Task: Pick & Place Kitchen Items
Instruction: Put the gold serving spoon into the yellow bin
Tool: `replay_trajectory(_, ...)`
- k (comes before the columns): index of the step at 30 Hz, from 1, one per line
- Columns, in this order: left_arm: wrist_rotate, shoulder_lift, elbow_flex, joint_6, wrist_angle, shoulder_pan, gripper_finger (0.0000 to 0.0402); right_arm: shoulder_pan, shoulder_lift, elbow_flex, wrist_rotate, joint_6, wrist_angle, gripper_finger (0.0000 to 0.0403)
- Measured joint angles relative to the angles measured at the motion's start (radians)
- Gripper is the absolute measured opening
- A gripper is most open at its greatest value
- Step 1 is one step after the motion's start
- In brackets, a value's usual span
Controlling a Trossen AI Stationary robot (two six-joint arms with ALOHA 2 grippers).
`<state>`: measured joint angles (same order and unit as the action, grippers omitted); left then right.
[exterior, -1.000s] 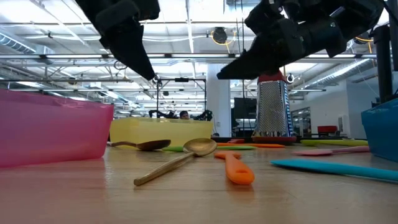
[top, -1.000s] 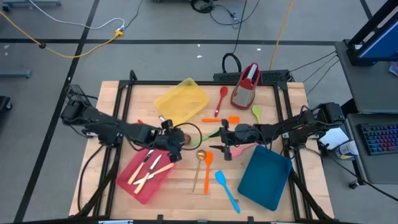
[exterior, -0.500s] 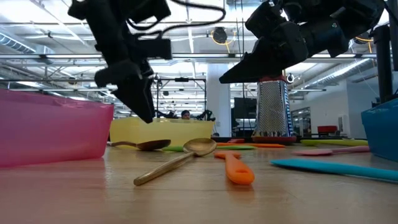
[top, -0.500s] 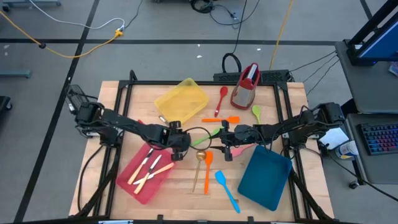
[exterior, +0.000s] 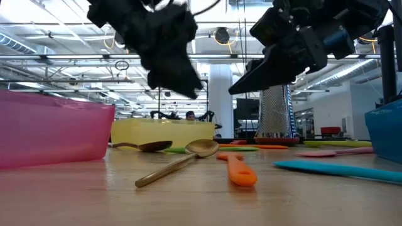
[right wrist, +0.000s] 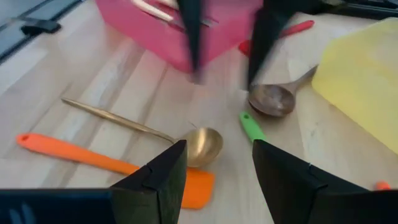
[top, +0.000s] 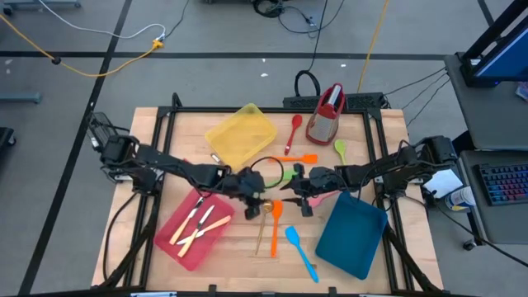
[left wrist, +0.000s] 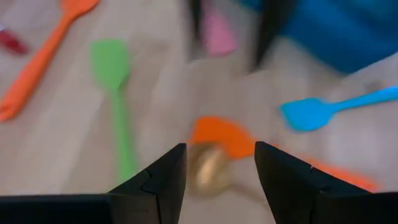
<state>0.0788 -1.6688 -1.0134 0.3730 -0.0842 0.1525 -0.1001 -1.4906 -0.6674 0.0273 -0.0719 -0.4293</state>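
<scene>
left gripper (top: pixel 252 204): fingers spread, above gold spoon (top: pixel 264 214)
right gripper (top: pixel 299 200): fingers spread, just beside gold spoon

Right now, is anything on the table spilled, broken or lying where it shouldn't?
Nothing stands out. The utensils lie loose by design; the gold spoon and orange spatula lie flat between the open left gripper and right gripper.

centre: brass spoon (top: pixel 262 216) beside a spatula (top: pixel 275 223)
left: tray (top: pixel 194 228) holding cutlery (top: pixel 198 223)
rear: grater (top: pixel 326 114) behind another spatula (top: pixel 298 157)
</scene>
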Motion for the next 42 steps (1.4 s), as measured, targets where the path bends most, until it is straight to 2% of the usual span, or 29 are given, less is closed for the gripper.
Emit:
replay_trajectory(6,0.001,-0.021,-0.002,0.091,0.109,0.086,0.0195,0.0,0.0,0.0,0.0,0.0,-0.004,0.0174)
replay_trajectory(15,0.082,-0.073,-0.036,0.323,0.088,0.159,0.0195,0.0,0.0,0.001,0.0,-0.001,-0.007,0.0173)
replay_trajectory(19,0.111,-0.114,-0.15,0.343,-0.076,0.173,0.0195,0.0,0.0,0.001,0.0,-0.044,-0.016,0.0171)
replay_trajectory(22,0.14,-0.164,-0.259,0.346,-0.299,0.179,0.0195,0.0,0.0,0.001,0.0,-0.075,-0.019,0.0172)
replay_trajectory(27,0.16,-0.273,-0.394,0.448,-0.476,0.179,0.0195,0.0,0.0,0.001,0.0,-0.079,-0.012,0.0173)
replay_trajectory(35,0.157,-0.393,-0.432,0.567,-0.468,0.179,0.0195,0.0,0.0,0.001,0.0,-0.101,-0.007,0.0173)
replay_trajectory(42,0.158,-0.406,-0.432,0.577,-0.474,0.183,0.0195,0.0,0.0,0.001,0.0,-0.15,-0.009,0.0172)
